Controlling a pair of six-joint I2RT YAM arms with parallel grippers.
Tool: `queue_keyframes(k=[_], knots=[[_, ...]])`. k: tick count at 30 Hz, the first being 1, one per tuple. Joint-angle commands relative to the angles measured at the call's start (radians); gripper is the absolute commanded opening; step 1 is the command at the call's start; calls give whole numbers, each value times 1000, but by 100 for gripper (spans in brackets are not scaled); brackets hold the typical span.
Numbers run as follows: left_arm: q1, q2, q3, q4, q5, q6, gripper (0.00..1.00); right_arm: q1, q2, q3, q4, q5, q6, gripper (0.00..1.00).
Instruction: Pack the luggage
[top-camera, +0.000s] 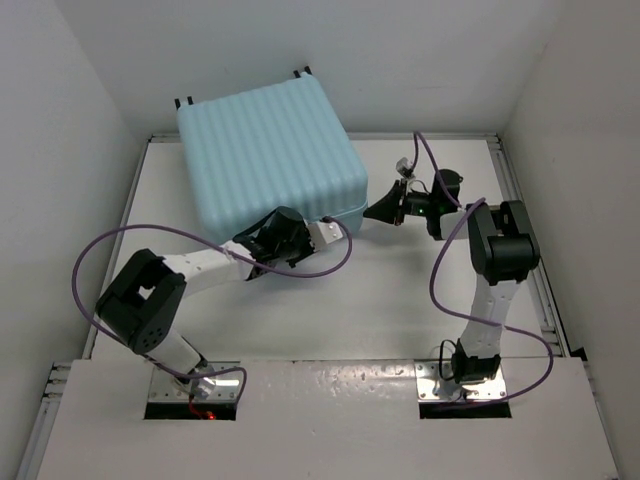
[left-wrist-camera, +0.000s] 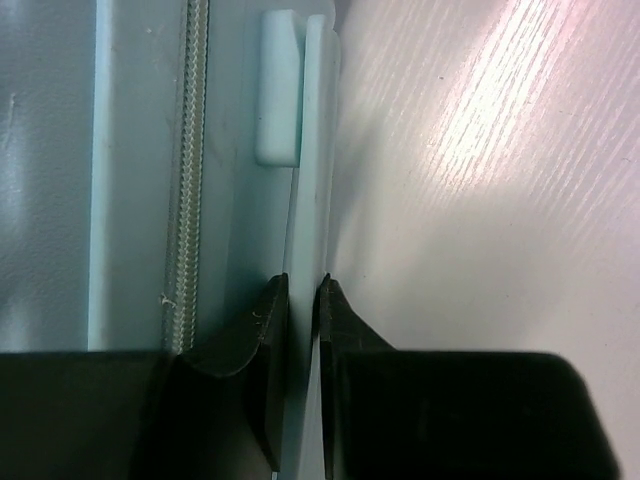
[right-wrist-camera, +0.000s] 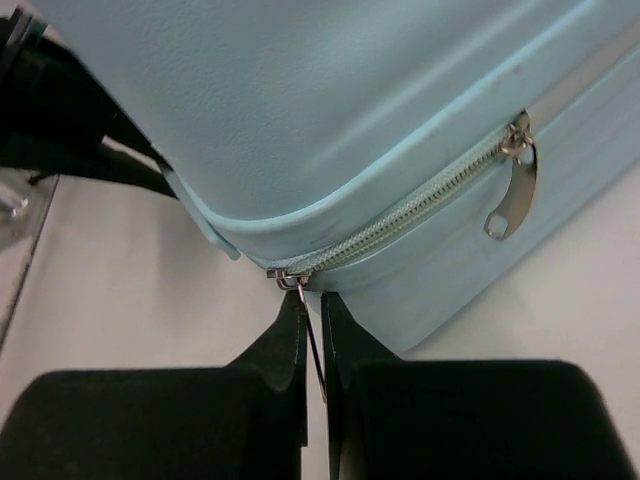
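Two arms, folks: left arm (top-camera: 145, 300) and right arm (top-camera: 500, 248), white tubes between chunky black joint housings. Purple cable (top-camera: 77, 275) loops wide at nine o'clock, another cable (top-camera: 433, 275) at three. Matte black tapered fingers (left-wrist-camera: 258, 345). Silver base plates (top-camera: 160, 385) at seven and five; red light (top-camera: 205, 412) glowing at seven.

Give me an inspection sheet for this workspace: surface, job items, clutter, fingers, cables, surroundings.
Surface: white table, faint wood grain.
Job's things: luggage lying flat, lid down, wheels at the far side; free zipper pull hangs loose.
Clutter: nothing seen.
Grippers: left gripper, fingers pinching a thin rim on the luggage's near side; right gripper, fingers shut on the corner zipper pull.
Cables: purple cables loop off both arms.
Surroundings: white walls on three sides.
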Motion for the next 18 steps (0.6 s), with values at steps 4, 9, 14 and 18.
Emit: queue_keyframes(k=[4,9,14,18], knots=[[96,37,3,-213,-231,11,0,-195,169,225,213,614,-422,0],[96,48,24,-213,-231,-11,0,-154,220,320,253,663,-661,0],[96,36,15,-222,-222,-20,0,-106,249,369,309,767,-815,0],[96,16,4,-222,-222,-20,0,-76,271,448,288,865,-878,0]])
